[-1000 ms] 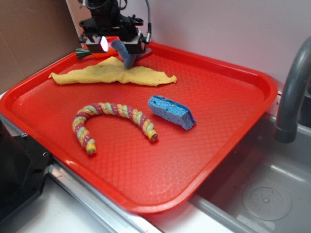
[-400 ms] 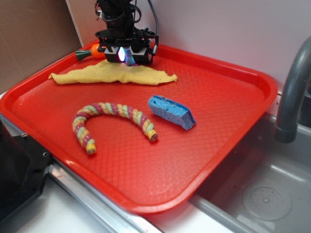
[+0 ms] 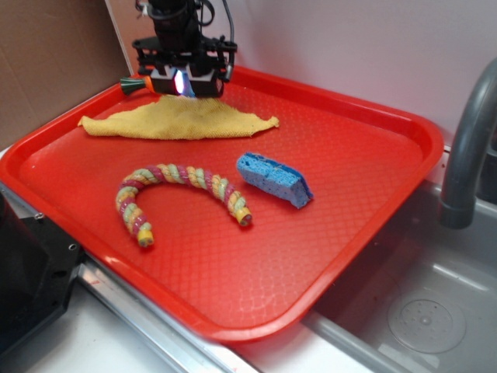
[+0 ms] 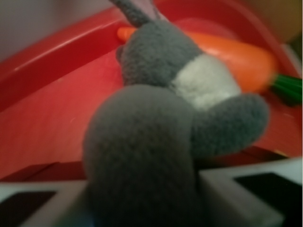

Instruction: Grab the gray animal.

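The gripper hangs at the far left corner of the red tray, its fingers closed on the gray animal, which fills the wrist view between them (soft gray plush with a white patch, one fin sticking out to the side). From the outside view the toy is hidden behind the gripper body. Just behind the toy lies an orange carrot with a green top, against the tray's rim. Right below the gripper a yellow cloth is spread flat. Nearer the front, well apart from the gripper, sit a blue sponge and a curved striped rope.
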`<state>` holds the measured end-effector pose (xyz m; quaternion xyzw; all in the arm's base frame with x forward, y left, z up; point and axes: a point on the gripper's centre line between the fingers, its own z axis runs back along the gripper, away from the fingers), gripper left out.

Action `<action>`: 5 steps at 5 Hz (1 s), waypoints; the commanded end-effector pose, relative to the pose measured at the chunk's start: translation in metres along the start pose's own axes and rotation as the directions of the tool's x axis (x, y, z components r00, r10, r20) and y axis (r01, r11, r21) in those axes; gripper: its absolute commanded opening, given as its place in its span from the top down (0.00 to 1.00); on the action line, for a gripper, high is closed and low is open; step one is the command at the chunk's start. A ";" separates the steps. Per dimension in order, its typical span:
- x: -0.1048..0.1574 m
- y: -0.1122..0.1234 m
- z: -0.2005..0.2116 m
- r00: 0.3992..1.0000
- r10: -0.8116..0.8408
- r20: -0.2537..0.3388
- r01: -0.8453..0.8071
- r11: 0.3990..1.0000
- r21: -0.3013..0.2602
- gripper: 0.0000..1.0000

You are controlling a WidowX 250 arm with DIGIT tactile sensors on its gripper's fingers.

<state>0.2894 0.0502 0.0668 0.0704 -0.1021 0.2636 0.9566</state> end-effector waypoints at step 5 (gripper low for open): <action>-0.090 0.007 0.159 0.980 -0.023 -0.196 -0.010 0.986 -0.165 1.00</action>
